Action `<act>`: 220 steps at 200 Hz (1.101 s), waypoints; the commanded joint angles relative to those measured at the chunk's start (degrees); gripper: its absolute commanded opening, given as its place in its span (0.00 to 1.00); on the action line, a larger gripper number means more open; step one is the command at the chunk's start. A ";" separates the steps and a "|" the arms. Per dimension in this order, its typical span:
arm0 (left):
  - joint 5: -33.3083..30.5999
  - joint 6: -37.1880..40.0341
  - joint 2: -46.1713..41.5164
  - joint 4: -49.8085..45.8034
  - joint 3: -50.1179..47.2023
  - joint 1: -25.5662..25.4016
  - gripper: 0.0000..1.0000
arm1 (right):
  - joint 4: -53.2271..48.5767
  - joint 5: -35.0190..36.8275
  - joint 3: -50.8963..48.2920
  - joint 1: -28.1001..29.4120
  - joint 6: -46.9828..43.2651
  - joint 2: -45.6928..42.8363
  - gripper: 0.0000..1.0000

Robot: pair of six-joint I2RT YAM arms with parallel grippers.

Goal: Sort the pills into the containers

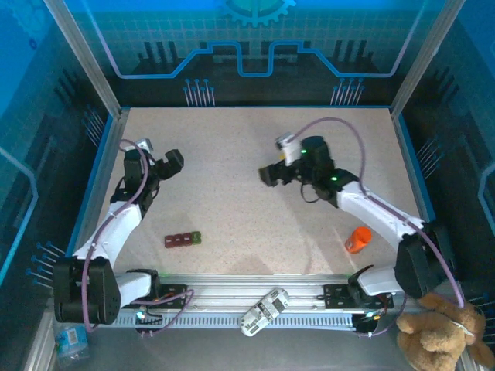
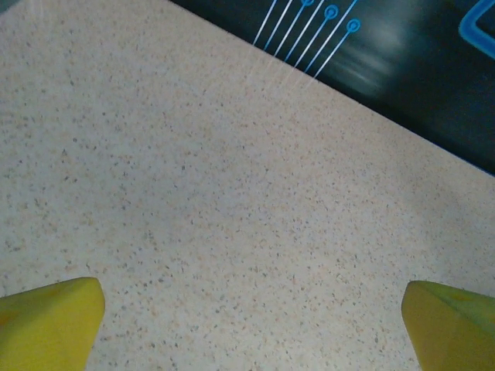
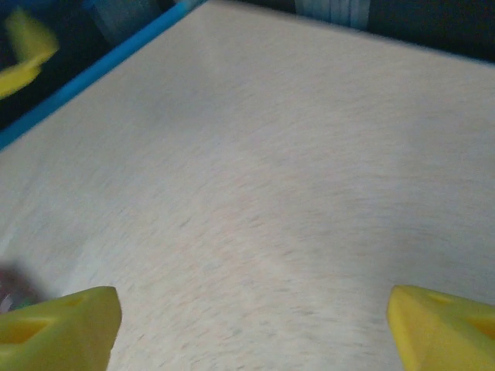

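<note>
Containers (image 1: 182,239) left of bottle (image 1: 357,239)

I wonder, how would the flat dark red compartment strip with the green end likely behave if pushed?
The dark red compartment strip lies flat and low, so it should slide rather than roll or tip. Being small, it is probably light. Pushed at one end, it may well swivel on the speckled table.

Matt, finely speckled stone-look surface on the worktop (image 1: 232,170), smooth, faintly glossy plastic on the dark red and green containers (image 1: 182,239) and the orange bottle (image 1: 357,239), smooth matt yellow plastic on the fingers (image 2: 46,321) of the left hand (image 2: 247,325), bare brushed metal along the front rail (image 1: 232,284), shaggy brown plush on the toy (image 1: 441,336).
</note>
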 commanded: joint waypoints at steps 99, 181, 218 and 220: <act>9.78 -7.83 13.78 -17.07 17.80 8.84 0.99 | -26.56 0.33 32.86 29.43 -23.43 37.20 0.89; 13.83 -10.79 13.17 -16.26 14.76 14.66 0.99 | -30.67 -4.00 49.61 31.02 -25.17 51.08 0.89; 14.47 -10.79 12.66 -16.64 14.69 16.08 0.99 | -32.77 -5.66 52.34 31.72 -26.24 54.39 0.88; 14.52 -10.77 12.66 -16.64 14.69 16.10 0.99 | -32.90 -5.72 52.42 31.79 -26.35 54.47 0.88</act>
